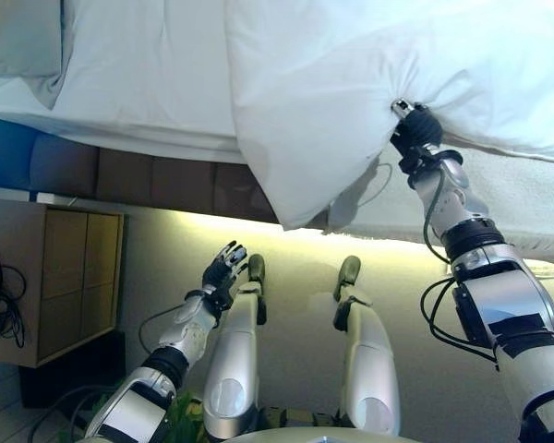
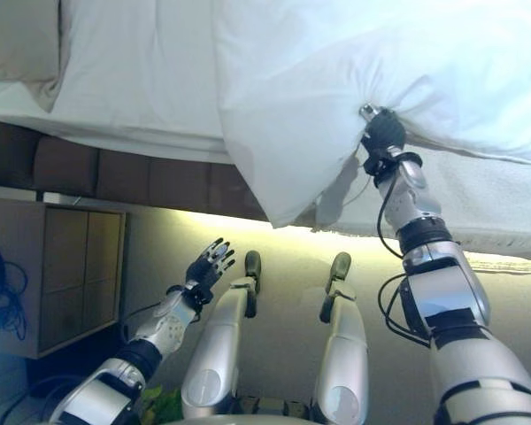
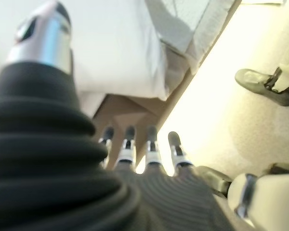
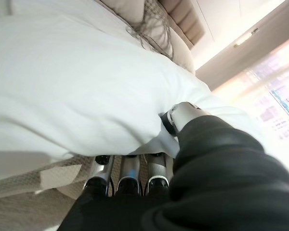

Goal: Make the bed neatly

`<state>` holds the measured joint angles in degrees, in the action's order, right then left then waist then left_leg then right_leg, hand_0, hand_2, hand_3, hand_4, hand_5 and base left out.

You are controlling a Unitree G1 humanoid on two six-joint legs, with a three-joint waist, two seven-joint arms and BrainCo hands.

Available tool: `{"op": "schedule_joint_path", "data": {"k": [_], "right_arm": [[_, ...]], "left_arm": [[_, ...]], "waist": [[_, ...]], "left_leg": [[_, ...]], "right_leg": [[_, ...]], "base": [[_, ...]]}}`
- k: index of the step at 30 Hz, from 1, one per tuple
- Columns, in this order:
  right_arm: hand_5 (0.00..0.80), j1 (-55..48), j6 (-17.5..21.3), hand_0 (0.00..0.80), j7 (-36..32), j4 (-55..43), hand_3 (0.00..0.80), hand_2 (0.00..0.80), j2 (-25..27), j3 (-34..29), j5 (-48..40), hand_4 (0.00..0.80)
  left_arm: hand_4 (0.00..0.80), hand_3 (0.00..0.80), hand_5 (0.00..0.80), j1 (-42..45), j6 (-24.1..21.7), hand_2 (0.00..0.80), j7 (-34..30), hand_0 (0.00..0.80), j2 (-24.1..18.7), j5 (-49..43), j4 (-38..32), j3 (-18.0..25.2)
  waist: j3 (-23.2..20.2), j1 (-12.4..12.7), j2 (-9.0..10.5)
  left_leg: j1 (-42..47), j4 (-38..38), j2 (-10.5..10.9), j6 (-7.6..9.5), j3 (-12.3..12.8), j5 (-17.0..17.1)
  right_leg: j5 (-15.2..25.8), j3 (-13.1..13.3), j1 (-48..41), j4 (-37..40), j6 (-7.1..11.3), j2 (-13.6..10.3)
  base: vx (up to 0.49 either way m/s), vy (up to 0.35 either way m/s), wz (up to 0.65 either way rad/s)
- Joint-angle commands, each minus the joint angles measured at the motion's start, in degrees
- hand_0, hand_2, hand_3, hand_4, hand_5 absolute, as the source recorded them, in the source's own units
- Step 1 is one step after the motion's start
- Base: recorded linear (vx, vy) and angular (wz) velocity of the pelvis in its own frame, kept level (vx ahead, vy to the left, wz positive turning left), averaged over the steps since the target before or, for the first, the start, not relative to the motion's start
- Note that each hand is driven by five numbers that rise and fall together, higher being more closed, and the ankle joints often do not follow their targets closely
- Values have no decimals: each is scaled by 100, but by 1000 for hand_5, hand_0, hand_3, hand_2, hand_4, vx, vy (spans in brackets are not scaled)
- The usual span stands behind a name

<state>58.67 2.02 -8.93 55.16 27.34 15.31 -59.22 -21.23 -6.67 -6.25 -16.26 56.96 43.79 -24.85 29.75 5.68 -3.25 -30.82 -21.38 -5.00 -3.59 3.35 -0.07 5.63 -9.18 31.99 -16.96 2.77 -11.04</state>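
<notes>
A: What is the right hand (image 1: pixel 414 125) doing?

B: It is raised to the bed's edge with its fingers curled under the white duvet (image 1: pixel 369 83) and its thumb on top, pinching a bunch of the cloth. The fabric puckers round the grip, and one corner of the duvet hangs down over the side of the bed (image 1: pixel 129 138), below the mattress edge.

A: And the left hand (image 1: pixel 223 268)?

B: Lower than the right, well above the floor and well apart from the bed. Its fingers are straight and spread, and it holds nothing and touches nothing.

A: How many of each thing?

B: One duvet, one bed with a brown padded base (image 1: pixel 157 180), one wooden cabinet (image 1: pixel 69 277) on the left. At the upper left corner lies one greyish pillow (image 1: pixel 18 41), I think, though only a part shows.

A: The arms?

B: The right arm reaches up and forward, nearly straight, with the wrist just under the bunched cloth. The left arm is bent, the forearm angled upward, the palm turned towards the bed.
</notes>
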Motion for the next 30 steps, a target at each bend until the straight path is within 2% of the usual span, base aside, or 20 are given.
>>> {"op": "schedule_joint_path", "data": {"k": [1,6,11,15,22,25,27,30], "right_arm": [[800,529,103,800,-265,-428,800,800,-126,218,91,800],[800,656,80,800,-215,-597,800,800,-455,379,-97,800],[800,806,170,800,-3,-923,800,800,-753,576,-324,800],[800,867,311,800,149,-1169,800,800,-965,683,-603,800],[800,823,489,800,252,-1625,800,800,-1476,684,-667,800],[800,785,488,800,264,-1797,800,800,-1589,697,-701,800],[800,707,455,800,278,-1998,800,800,-1674,707,-684,800],[800,545,473,800,295,-2329,800,800,-1786,708,-762,800]], "left_arm": [[0,0,0,-199,231,0,77,0,39,-296,76,-222],[0,0,0,-620,710,0,-126,0,227,171,471,-194],[0,0,0,-1097,1356,0,-594,0,579,1483,823,-164],[0,0,0,-1393,1630,0,-690,0,862,2282,1015,-188],[0,0,0,-1604,2231,0,-518,0,1427,4513,837,10],[0,0,0,-1697,2268,0,-640,0,1577,5122,706,27],[0,0,0,-1767,2168,0,-768,0,1677,5513,516,-6],[0,0,0,-1861,1873,0,-1068,0,1899,5604,347,48]], "waist": [[-264,42,166],[-214,-57,335],[-135,-161,558],[-66,-218,730],[0,-244,1018],[1,-272,1082],[2,-296,1134],[3,-336,1212]], "left_leg": [[168,34,-37,34,7,-96],[159,-33,-183,-11,35,-101],[55,-10,-271,-40,32,-59],[-1,98,-314,-73,-3,2],[-38,205,-401,-139,-82,35],[-66,201,-430,-160,-90,44],[-104,179,-448,-176,-101,43],[-180,126,-461,-192,-120,38]], "right_leg": [[-267,-82,-223,-141,326,-161],[-314,-53,-210,-196,264,-59],[-314,-33,-114,-217,212,79],[-294,-26,-83,-157,179,208],[-252,-43,-142,4,139,399],[-235,-52,-138,39,125,433],[-229,-56,-123,46,119,454],[-222,-60,-68,26,110,479]], "base": [[70,-29,-9],[-4,-52,-11],[-41,-102,-9],[-24,-108,-9],[22,-129,-5],[41,-75,0],[45,-79,4],[40,-60,3]]}}
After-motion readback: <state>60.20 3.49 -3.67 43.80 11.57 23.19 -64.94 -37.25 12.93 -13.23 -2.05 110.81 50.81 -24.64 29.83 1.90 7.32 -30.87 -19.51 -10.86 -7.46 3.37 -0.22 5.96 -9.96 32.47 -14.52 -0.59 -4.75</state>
